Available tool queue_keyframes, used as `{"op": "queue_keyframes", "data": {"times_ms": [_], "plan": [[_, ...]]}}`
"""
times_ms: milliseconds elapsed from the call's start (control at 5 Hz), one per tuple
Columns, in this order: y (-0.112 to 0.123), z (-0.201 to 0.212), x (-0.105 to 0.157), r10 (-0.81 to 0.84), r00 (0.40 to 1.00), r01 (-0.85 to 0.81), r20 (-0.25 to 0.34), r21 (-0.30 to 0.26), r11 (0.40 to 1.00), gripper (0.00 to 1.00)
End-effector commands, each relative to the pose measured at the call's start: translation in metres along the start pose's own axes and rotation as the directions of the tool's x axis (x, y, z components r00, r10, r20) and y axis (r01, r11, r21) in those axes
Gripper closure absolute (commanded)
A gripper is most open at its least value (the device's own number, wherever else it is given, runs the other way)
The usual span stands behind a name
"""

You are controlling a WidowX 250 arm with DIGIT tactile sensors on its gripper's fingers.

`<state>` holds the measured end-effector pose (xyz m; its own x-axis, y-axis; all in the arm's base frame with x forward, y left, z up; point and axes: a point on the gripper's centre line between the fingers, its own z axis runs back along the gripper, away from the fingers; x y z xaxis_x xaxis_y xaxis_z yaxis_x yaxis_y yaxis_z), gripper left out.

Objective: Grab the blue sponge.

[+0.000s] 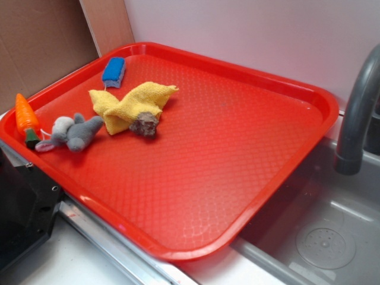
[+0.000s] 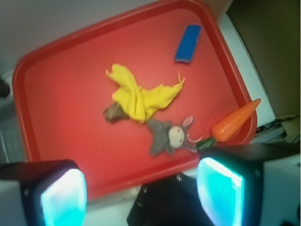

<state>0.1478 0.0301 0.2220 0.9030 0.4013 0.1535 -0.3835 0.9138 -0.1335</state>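
Sponge (image 1: 113,72): lying flat in the far corner of the tray (image 1: 249,172), close to two rims, well apart from the claw; seen again in the wrist view (image 2: 188,43).
Claw (image 2: 141,197): spread wide, nothing between the fingers (image 2: 63,197), hanging high above the near edge of the tray, not in the exterior view.
Progress: not begun by the look of it; whole reach across the tray left to make.
Cloth (image 1: 132,105): crumpled just beside the sponge, one corner pointing toward it; could snag on a finger and come up along with, or in place of, the sponge.
Brown lump (image 1: 144,124): touching the cloth's edge, too blurred to name; out of the direct path, likely harmless.
Rabbit (image 1: 71,133): plush, near the left rim, a carrot (image 1: 27,119) just beside it on the rim; could be brushed aside by a low sweep from this side.
Rim risk: sponge tucked near the corner wall; could catch a finger on the raised edge on the way down and tip or shove the tray.
Angle risk: sponge long and narrow, lying slantwise in the wrist view; without a wrist turn, could close along its length and skid off.
Squash risk: soft foam, thin; could pinch only the top and slip free on the lift.
Sink (image 1: 326,237): tray partly overhanging it on the right; hard push there could rock the tray.
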Motion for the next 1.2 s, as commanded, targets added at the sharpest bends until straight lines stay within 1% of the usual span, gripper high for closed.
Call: {"op": "queue_keyframes", "data": {"times_ms": [0, 400, 600, 800, 1000], "plan": [[0.037, -0.034, 0.043, 0.174, 0.967, -0.172, 0.187, -0.03, 0.985, 0.0], [0.064, -0.086, 0.085, 0.321, 0.907, -0.334, 0.272, -0.001, 0.943, 0.0], [0.07, -0.105, 0.1, 0.33, 0.898, -0.356, 0.291, 0.037, 0.934, 0.0], [0.074, -0.133, 0.115, 0.333, 0.892, -0.361, 0.306, 0.036, 0.932, 0.0], [0.073, -0.157, 0.125, 0.31, 0.9, -0.348, 0.306, 0.077, 0.934, 0.0]]}}
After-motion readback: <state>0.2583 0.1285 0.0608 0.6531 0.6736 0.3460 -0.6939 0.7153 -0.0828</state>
